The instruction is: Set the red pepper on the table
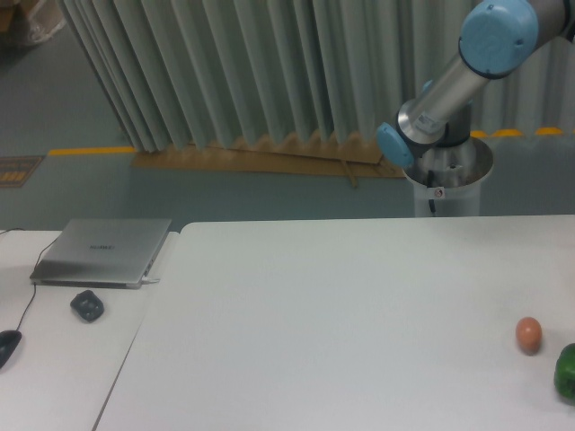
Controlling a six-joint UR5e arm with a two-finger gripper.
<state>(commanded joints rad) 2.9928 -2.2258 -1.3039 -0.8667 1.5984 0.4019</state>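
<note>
Only 1 egg-shaped object (529, 334), 1 green pepper (566, 372), possibly cropped, on table (341, 323); jaws unseen.

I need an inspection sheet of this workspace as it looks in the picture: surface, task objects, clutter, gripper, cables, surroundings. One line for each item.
Surface: white table, flat and mostly bare.
Job's things: red pepper, nothing seen in this view.
Clutter: small orange-brown egg-shaped object and dark green pepper near the right edge, apart from each other.
Gripper: not in view; only the arm and its base show behind the table.
Cables: a thin dark cable on the adjoining desk, leading toward a dark mouse.
Surroundings: closed silver laptop and a small dark object on the desk; pleated curtain behind; yellow floor line.
</note>
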